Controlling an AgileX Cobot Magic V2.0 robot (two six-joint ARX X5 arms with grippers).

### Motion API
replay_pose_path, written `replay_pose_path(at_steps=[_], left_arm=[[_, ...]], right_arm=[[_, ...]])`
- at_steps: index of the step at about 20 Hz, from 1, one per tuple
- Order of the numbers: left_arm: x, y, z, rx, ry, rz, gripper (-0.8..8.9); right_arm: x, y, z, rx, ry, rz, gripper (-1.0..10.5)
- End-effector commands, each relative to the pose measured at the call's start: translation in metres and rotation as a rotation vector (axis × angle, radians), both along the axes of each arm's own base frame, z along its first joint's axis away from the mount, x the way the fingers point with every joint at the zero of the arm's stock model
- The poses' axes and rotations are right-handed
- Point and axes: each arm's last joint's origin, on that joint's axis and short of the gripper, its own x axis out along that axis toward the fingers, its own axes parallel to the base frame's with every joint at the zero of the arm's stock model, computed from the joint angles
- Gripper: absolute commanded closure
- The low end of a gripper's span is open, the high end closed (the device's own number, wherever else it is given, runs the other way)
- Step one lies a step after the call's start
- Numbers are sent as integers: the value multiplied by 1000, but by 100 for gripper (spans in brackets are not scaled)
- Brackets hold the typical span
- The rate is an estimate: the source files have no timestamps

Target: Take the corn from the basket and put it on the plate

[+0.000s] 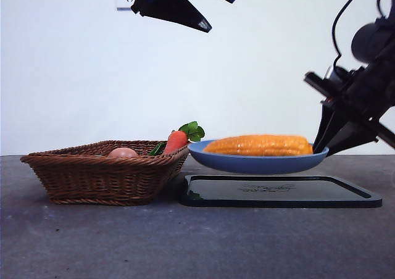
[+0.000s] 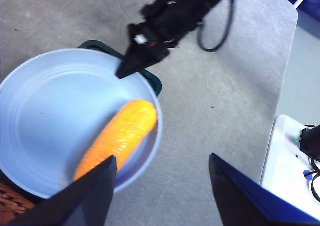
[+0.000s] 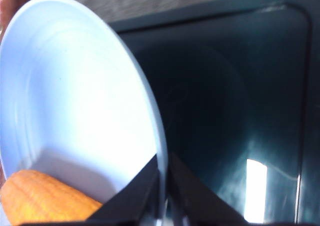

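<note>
The corn [image 1: 259, 145] lies lengthwise in the light-blue plate [image 1: 256, 163], which sits level just over the black tray [image 1: 278, 192]; I cannot tell whether they touch. My right gripper [image 1: 321, 148] is shut on the plate's right rim, and in the right wrist view its jaws [image 3: 164, 161] pinch the rim next to the corn [image 3: 47, 196]. My left gripper [image 1: 219, 10] hangs high above the plate, open and empty. Its wrist view looks down on the corn [image 2: 117, 136], the plate [image 2: 45, 111] and the right gripper [image 2: 122, 73]. The wicker basket [image 1: 99, 174] stands to the left.
A carrot with green leaves [image 1: 176, 141] and a small round pinkish item [image 1: 123, 152] lie in the basket. The plate's left rim reaches close to the basket's right edge. Grey tabletop lies in front of both.
</note>
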Motion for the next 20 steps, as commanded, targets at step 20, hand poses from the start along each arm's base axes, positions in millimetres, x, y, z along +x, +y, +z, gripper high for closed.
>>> replay_pose_path(at_steps=[20], left_arm=[[-1,-1,9,-30,-6,9,510]], right_arm=[[26,-6,-21,-62,5,3,735]])
